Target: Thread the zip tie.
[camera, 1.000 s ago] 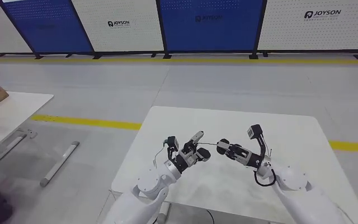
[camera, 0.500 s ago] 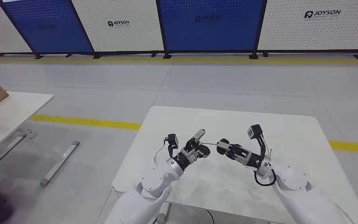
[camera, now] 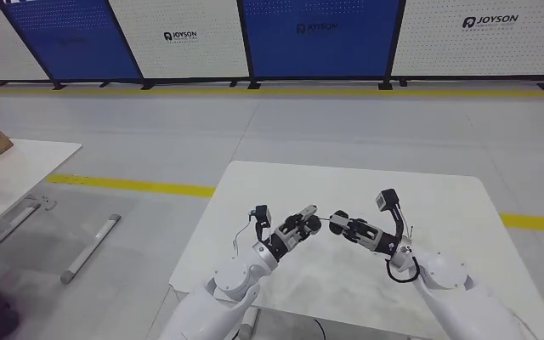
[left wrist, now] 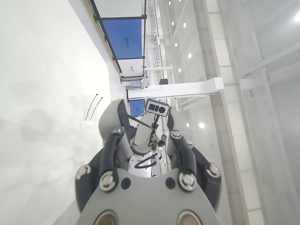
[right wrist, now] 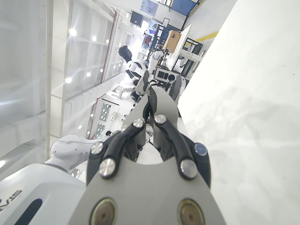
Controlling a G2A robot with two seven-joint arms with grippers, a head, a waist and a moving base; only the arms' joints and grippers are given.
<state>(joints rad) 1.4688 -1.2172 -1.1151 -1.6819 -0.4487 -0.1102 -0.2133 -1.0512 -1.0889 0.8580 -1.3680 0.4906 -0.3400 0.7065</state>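
Over the near middle of the white table (camera: 442, 195), seen from above, the two arms meet tip to tip. The thin dark zip tie (camera: 320, 219) runs between the left jaws and the right jaws, clear of the surface; keeping it in the air likely leaves room to steer one end toward the other

From the left wrist, the left jaws stand apart and the zip tie (left wrist: 138, 120) crosses the gap slantwise toward the right arm beyond. Whether either finger touches it I cannot tell. Two spare ties (left wrist: 93, 106) lie side by side on the table further off

From the right wrist, the right jaws are pressed together on the zip tie. I judge this keeps it steady as a fixed end while the open left jaws line up for their own grip
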